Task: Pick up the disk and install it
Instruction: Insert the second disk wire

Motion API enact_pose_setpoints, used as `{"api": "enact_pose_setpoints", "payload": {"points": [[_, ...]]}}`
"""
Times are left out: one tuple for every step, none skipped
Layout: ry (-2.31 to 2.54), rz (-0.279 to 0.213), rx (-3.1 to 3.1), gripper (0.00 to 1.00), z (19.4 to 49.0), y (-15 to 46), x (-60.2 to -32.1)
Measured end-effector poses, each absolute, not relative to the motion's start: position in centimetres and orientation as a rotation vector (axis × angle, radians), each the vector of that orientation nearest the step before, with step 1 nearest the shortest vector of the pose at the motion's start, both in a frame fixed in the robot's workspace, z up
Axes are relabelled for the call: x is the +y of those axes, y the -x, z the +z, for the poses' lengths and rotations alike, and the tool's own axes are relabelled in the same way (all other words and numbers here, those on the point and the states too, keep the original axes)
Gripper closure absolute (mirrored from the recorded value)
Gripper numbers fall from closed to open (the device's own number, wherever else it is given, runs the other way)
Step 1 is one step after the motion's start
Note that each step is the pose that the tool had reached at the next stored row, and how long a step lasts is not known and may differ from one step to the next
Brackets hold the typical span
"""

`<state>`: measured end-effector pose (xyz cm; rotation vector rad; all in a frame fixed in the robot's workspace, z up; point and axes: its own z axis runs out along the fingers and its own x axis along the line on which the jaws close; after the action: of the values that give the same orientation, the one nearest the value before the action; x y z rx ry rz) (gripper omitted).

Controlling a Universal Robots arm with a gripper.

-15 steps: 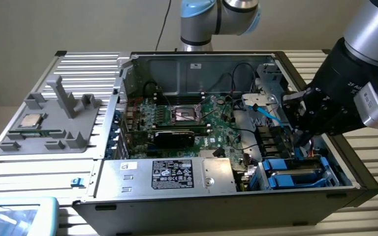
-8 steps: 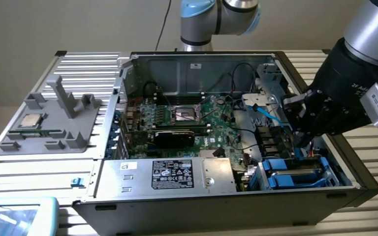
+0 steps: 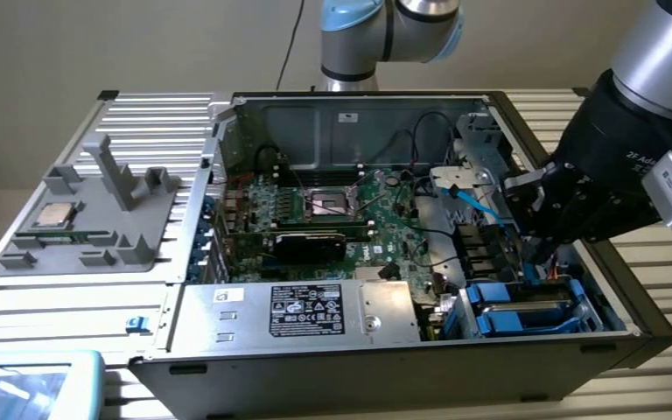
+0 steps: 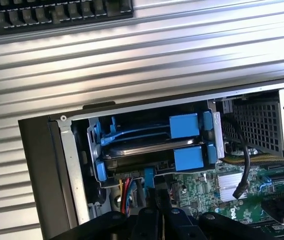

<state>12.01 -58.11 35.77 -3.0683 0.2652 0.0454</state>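
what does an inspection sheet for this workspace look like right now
surface: ribbed metal table under an open PC case
job's things: disk with blue bracket sits in the drive bay at the case's corner
clutter: grey fixture holding a CPU chip; silver box with black label
grippers: hand shut, holding nothing, just beside the bay
cables: blue cable and black wires over the motherboard
surroundings: plain wall; arm base behind the case
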Motion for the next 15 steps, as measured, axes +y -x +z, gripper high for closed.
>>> {"api": "enact_pose_setpoints", "payload": {"points": [[3.068, 0.045, 0.265, 0.89, 35.69, -12.00, -58.35], [3.068, 0.045, 0.265, 0.89, 35.60, -12.00, -58.59], [3.068, 0.045, 0.264, 0.89, 35.52, -12.00, -58.68], [3.069, 0.045, 0.263, 0.89, 35.49, -12.00, -58.72], [3.070, 0.045, 0.258, 0.89, 35.46, -12.00, -58.75], [3.071, 0.046, 0.248, 0.89, 35.43, -11.99, -58.76], [3.072, 0.046, 0.233, 0.89, 35.39, -11.99, -58.80], [3.074, 0.047, 0.212, 0.89, 35.36, -11.98, -58.81], [3.076, 0.047, 0.186, 0.89, 35.36, -11.98, -58.81], [3.078, 0.048, 0.163, 0.89, 35.34, -11.97, -58.82], [3.078, 0.047, 0.145, 0.89, 35.31, -11.97, -58.88], [3.078, 0.045, 0.136, 0.89, 35.27, -11.98, -58.94], [3.076, 0.045, 0.132, 0.89, 35.18, -11.98, -59.08], [3.073, 0.045, 0.131, 0.89, 35.03, -11.98, -59.14], [3.072, 0.045, 0.131, 0.89, 34.85, -11.97, -59.16]]}}
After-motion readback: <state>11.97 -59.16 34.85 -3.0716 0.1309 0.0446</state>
